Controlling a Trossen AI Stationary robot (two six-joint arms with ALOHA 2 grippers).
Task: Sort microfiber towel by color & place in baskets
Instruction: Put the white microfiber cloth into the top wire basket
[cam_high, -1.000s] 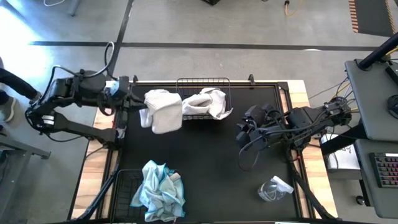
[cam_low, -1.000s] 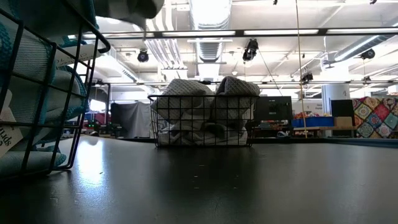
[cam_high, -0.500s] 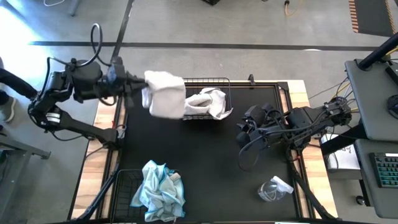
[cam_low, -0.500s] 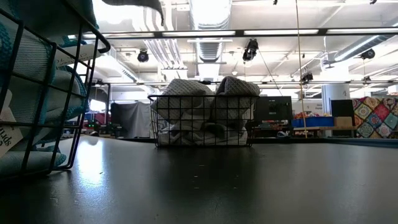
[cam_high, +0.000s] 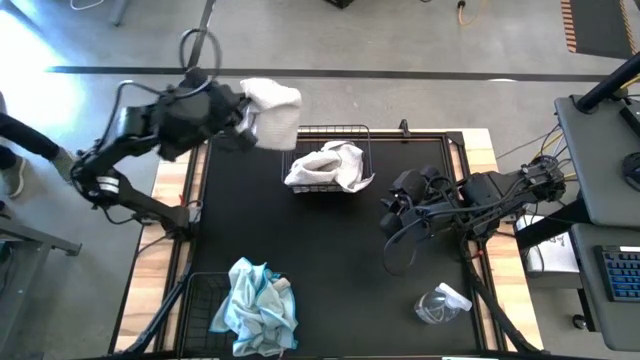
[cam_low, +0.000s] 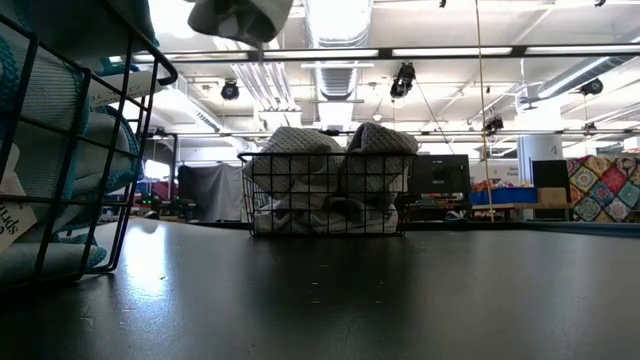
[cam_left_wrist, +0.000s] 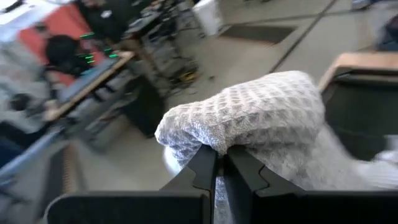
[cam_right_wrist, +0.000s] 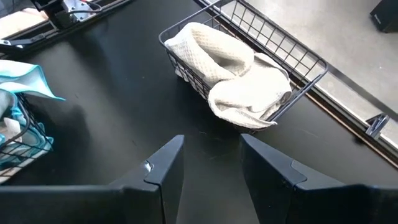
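Note:
A white waffle-weave towel (cam_high: 277, 106) hangs off the table in my left gripper (cam_high: 248, 120), beside the far-left corner of the far wire basket (cam_high: 326, 130). The left wrist view shows the towel (cam_left_wrist: 261, 118) bunched past the shut fingers, and its lower end (cam_low: 240, 15) shows high in the low view. The far basket holds other white towels (cam_high: 330, 165). Light blue towels (cam_high: 255, 305) fill the near-left basket (cam_high: 197, 300). My right gripper (cam_high: 392, 215) waits open over the mat, right of the far basket. My left gripper pinches a bunched fold of the white towel (cam_left_wrist: 214, 144) between its two shut fingers (cam_left_wrist: 202, 168). How many layers it has, I cannot tell. The towel is lifted clear of the table and basket and bulges out beyond the fingertips.
A black mat (cam_high: 330, 260) covers the table between the two baskets. A small clear plastic container (cam_high: 440, 303) lies near the near-right corner. Wooden table edges (cam_high: 170, 190) flank the mat. A workstation (cam_high: 600, 150) stands to the right.
My left gripper has risen and swung toward the table's far edge and a little right, staying shut on the white towel. The towel has gone from hanging left of the far basket to high beside its far-left corner.

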